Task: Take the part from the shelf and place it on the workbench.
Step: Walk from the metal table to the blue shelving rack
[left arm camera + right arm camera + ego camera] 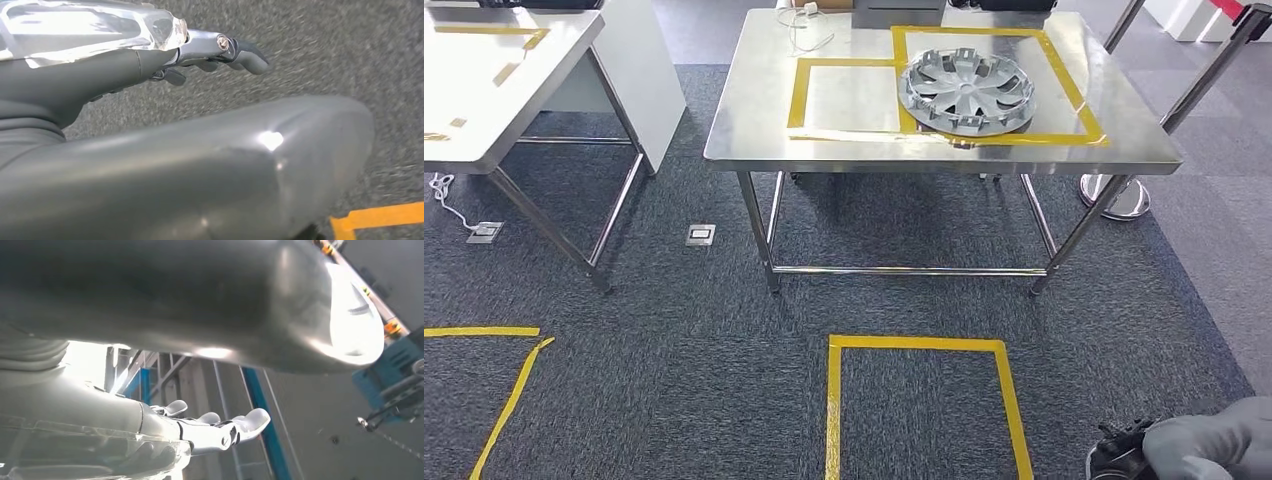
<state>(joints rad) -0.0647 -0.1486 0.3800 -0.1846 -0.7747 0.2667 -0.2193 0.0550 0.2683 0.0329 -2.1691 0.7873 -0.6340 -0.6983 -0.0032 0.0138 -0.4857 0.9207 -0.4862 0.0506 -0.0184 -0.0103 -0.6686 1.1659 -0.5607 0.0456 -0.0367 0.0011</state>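
The part, a silver spoked wheel cover (967,92), lies flat on the steel workbench (754,115), inside the larger yellow-taped rectangle (1079,100). No hand touches it. My right hand (1189,445) points up at the bottom right of the head view, well short of the bench. In the right wrist view the right hand (210,430) has its fingers stretched out with nothing in them. In the left wrist view my left hand (210,52) hangs over dark carpet, fingers loosely extended and holding nothing.
A white table (484,90) stands to the left of the bench. A stanchion base (1114,195) sits by the bench's right legs. A yellow-taped square (919,345) marks the carpet in front of the bench; floor sockets (700,234) lie to the left.
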